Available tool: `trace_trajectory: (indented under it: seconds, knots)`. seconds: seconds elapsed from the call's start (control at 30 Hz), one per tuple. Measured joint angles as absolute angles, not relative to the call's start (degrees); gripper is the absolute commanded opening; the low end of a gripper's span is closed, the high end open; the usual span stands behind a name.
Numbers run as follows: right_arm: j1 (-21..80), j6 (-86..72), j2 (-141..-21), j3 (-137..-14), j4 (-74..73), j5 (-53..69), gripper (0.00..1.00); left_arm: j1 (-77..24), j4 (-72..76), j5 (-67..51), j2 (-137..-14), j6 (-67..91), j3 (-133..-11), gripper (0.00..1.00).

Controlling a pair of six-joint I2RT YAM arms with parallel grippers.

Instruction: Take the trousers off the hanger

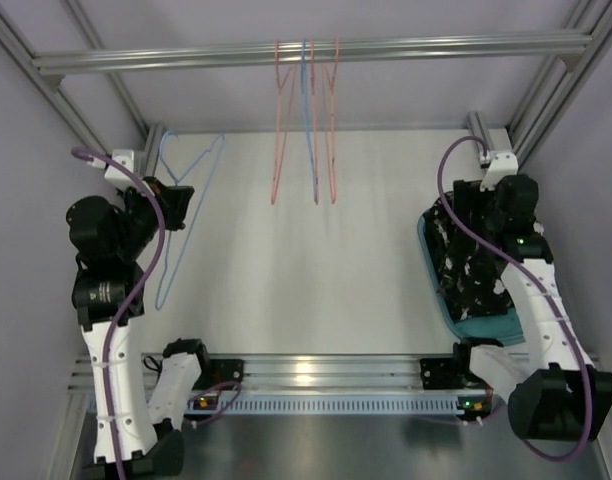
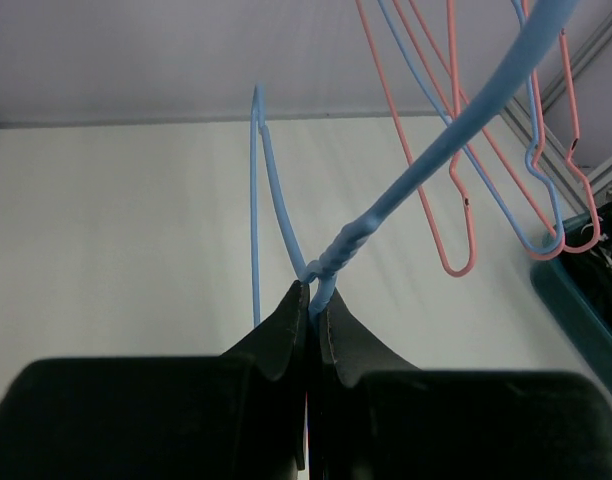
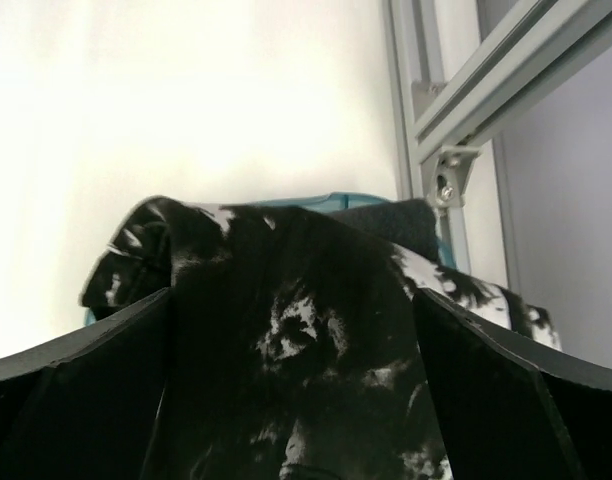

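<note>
Near edge, both arm bases; the table (image 1: 306,260) between them is bare white.

Left side: left gripper (image 2: 313,300) is clamped tight on the twisted wire neck of the blue hanger (image 2: 456,130), fingers pressed together with only the wire between. The hanger is held up off the table, tilted, with nothing hanging on it. My read is that the pinch at the neck is there to carry the bare frame now that the cloth is off.

Right side: right gripper (image 3: 291,300) has its jaws spread wide, nothing pinched. It hangs low over the teal bin (image 1: 476,325), with the printed trousers (image 1: 468,272) heaped in the bin just under and between the fingers. The cloth is limp and bunched, one fold draped at the rim. A plain dark fold (image 3: 386,215) shows behind it in the bin, maybe the black pair, can't tell. The wide jaws look like a drop-off into the bin.

So the trousers are off the hanger and in the bin; the task looks about done.

Far end: the rail (image 1: 186,58) carries the spare hangers (image 1: 331,130), pink and blue, all bare, well apart from both arms.
</note>
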State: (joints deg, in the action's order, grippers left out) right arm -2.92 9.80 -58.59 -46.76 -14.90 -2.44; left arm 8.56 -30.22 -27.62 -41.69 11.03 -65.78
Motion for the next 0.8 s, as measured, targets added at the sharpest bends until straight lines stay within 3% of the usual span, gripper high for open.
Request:
trace_trajectory:
  seconds: [0.37,0.8]
  knots:
    - [-2.9,6.9,-49.1,-57.9,-24.8,-1.1,0.99,7.5,-29.8,-26.5,-58.8,9.1,-81.3,0.0]
    - [-2.9,2.4,-45.5,-63.2,-30.4,-0.7,0.99,-6.0,-28.9,-14.1,-77.7,9.5,-100.5,0.0]
